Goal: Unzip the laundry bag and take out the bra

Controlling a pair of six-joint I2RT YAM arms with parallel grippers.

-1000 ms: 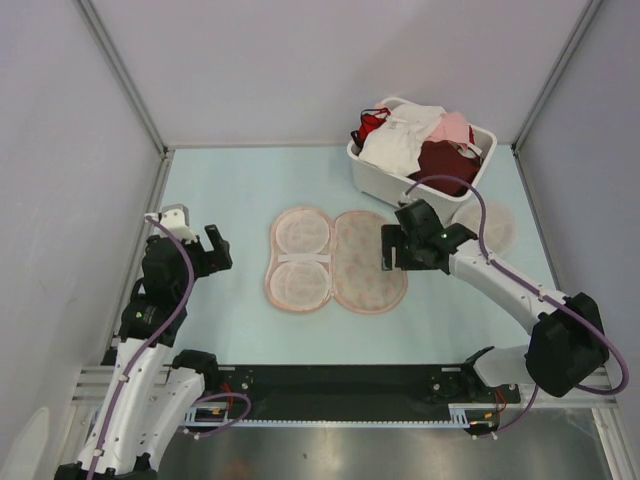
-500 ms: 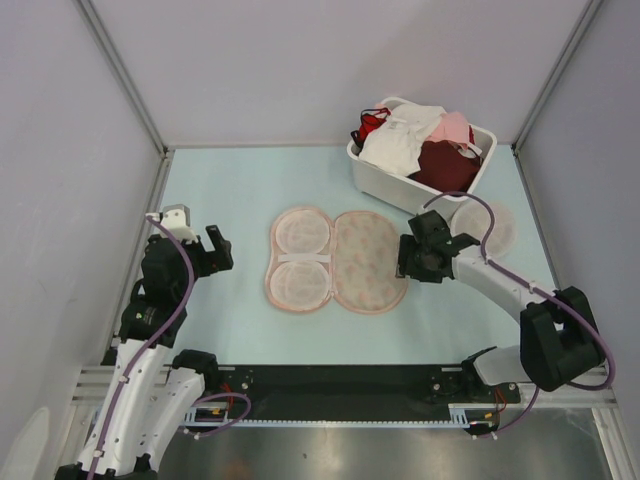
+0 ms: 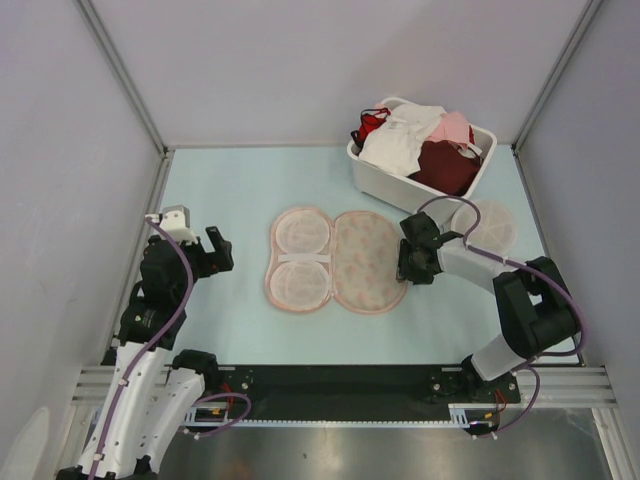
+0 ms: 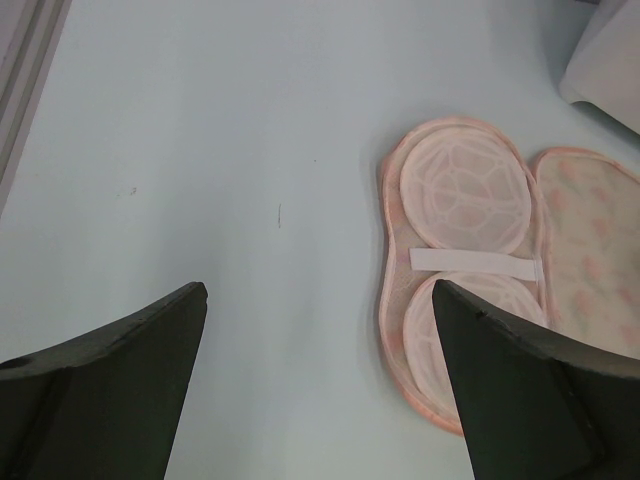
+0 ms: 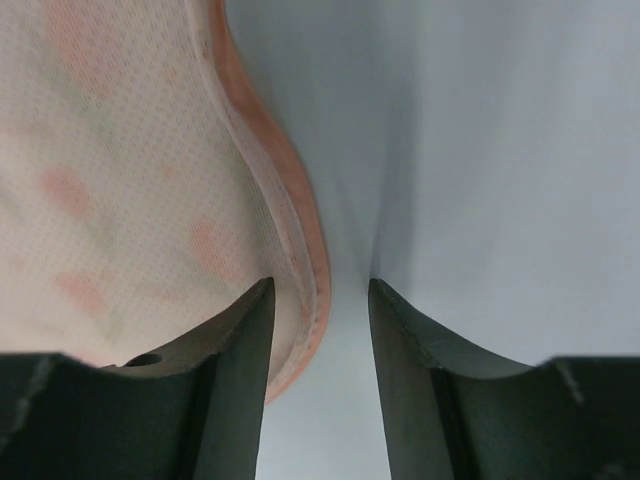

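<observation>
1. my left claw point(image 3: 216, 250) hangs wide spread over the left side of the worktop point(image 3: 230, 180). it holds nothing and sits well apart from the work.
2. the laundry bag point(image 3: 368, 262) lies flat mid-worktop, folded out like a book. its left half shows two round mesh cups and a white strap point(image 4: 472, 262), its right half the leaf print. i judge the zip is already undone, so the step in hand is getting at the contents. i see no bra lying in it.
3. my right claw point(image 5: 322, 310) is low at the bag's right edge, half spread, fingers astride the orange rim point(image 5: 300, 250). as far as i can tell it is not pinching yet. the next move, i think, is to nip on that rim alone and lift, without dragging the whole bag.
4. far right stands a white bin point(image 3: 380, 178). in it are a white garment point(image 3: 398, 140), which may be the bra though i cannot tell, a dark red bra point(image 3: 445, 165) and a pink garment point(image 3: 452, 128).
5. just near of the bin, a round mesh disc point(image 3: 492, 225) lies beside my right arm. nothing blocks the rim.
</observation>
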